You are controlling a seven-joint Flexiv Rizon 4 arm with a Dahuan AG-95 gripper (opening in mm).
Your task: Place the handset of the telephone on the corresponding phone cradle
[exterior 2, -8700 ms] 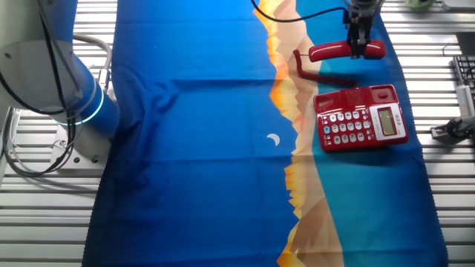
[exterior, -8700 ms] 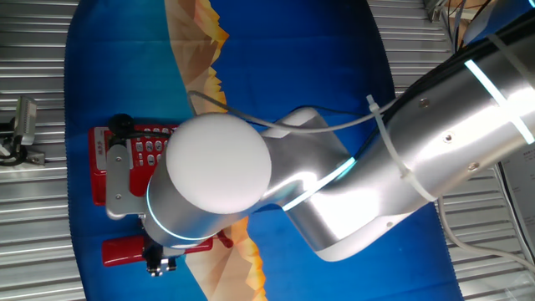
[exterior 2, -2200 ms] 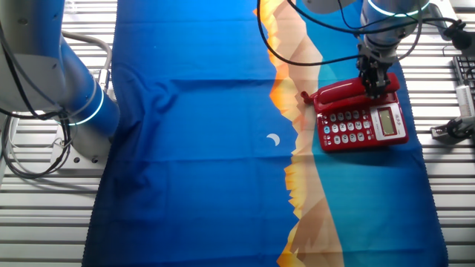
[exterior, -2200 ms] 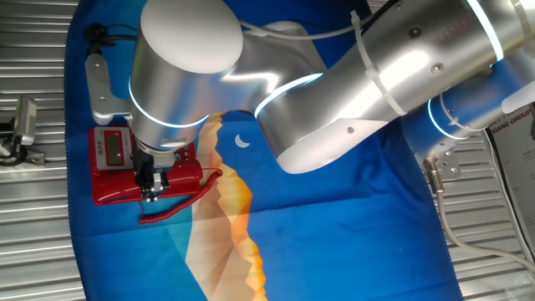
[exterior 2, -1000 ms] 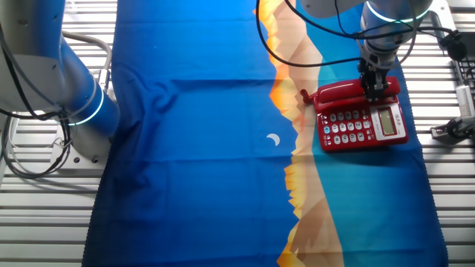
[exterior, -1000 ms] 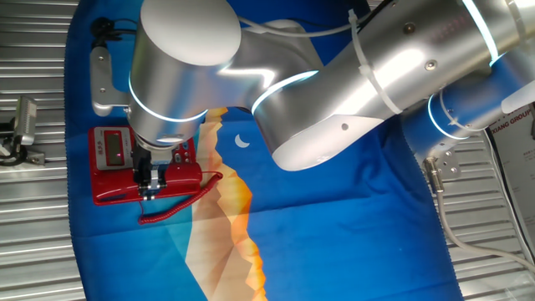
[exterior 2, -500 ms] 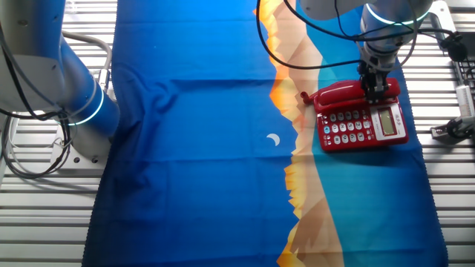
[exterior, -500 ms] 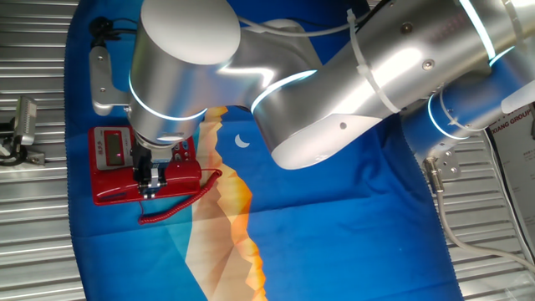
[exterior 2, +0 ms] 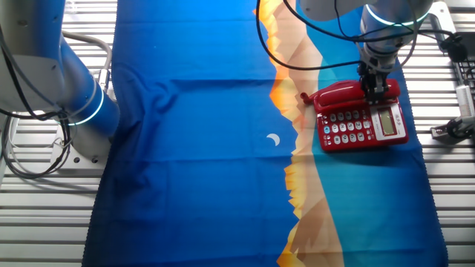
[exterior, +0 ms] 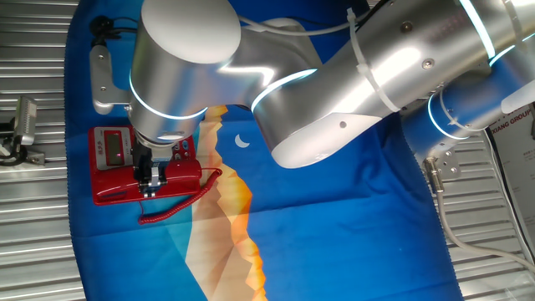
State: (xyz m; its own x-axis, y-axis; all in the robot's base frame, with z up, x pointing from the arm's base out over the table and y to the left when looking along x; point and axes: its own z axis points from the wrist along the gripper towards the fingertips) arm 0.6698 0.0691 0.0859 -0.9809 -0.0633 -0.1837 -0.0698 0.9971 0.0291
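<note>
A blue cloth [exterior 2: 200,148] with an orange-and-tan mountain print and a small white crescent covers the worktop [exterior 2: 44,222], whose ribbed metal slats show at both edges; a silver robot base with a glowing ring [exterior 2: 67,81] stands at one side, and clamps and cables lie on the slats by the phone. The telephone [exterior 2: 362,119] sits near the cloth's edge, keypad and small screen facing up. The handset [exterior 2: 343,93] lies along the phone cradle [exterior: 117,194] on the far side from the keys, its coiled cord [exterior: 175,207] trailing onto the cloth. The tool [exterior 2: 375,87] comes straight down onto the handset near one end, with its fingers on either side of the bar and close against it; whether they press on it or stand just off it cannot be told. The other fixed view shows the whole phone, the keys and the screen from overhead with little in the way, while the one fixed view is mostly filled by the arm's big silver joints [exterior: 251,75], which hide the keypad but show the cord's loop and the black fingers [exterior: 149,177] more closely
</note>
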